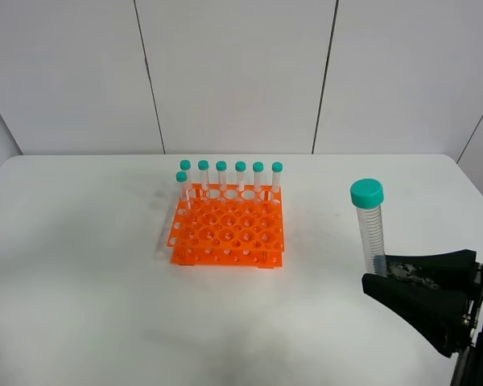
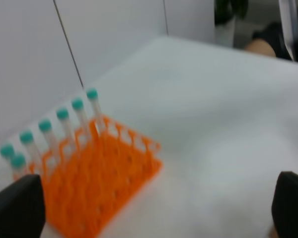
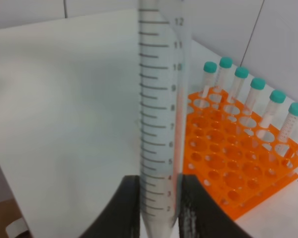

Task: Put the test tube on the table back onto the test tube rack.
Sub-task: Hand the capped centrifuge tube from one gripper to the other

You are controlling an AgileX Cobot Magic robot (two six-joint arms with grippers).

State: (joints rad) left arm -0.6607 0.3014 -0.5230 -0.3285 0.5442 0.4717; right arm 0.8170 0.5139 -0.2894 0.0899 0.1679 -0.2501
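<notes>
Gripping test tube (image 1: 370, 229) upright with right tool (image 3: 161, 201), apart from test tube rack (image 1: 228, 233). Holding left tool (image 2: 154, 210) wide.

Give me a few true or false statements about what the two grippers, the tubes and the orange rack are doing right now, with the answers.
1. The right gripper grips a clear plastic test tube with a teal cap upright. True.
2. The bright orange plastic rack holds three tubes. False: seven capped tubes stand in it.
3. The gripped tube already sits in a rack hole. False: it is off to the rack's right in the high view, apart from it.
4. The left gripper is open and empty. True.
</notes>
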